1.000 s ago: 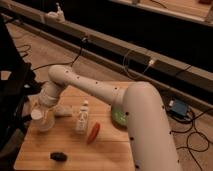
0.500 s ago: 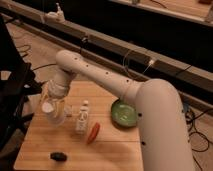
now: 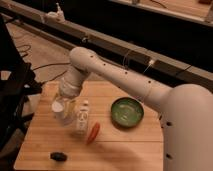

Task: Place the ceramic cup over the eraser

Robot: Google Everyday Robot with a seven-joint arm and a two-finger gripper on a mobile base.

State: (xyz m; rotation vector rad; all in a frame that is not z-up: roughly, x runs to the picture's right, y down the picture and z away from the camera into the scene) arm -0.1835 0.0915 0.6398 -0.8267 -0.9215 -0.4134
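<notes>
Gripper (image 3: 64, 111) clenched on ceramic cup (image 3: 58, 105), sm. plain white, above table (image 3: 131, 146) L side; eraser (image 3: 58, 156), black lump, nr front edge.

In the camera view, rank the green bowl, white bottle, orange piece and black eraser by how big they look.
1. green bowl
2. white bottle
3. orange piece
4. eraser
The pincer holds the ceramic cup just left of the bottle.
</notes>
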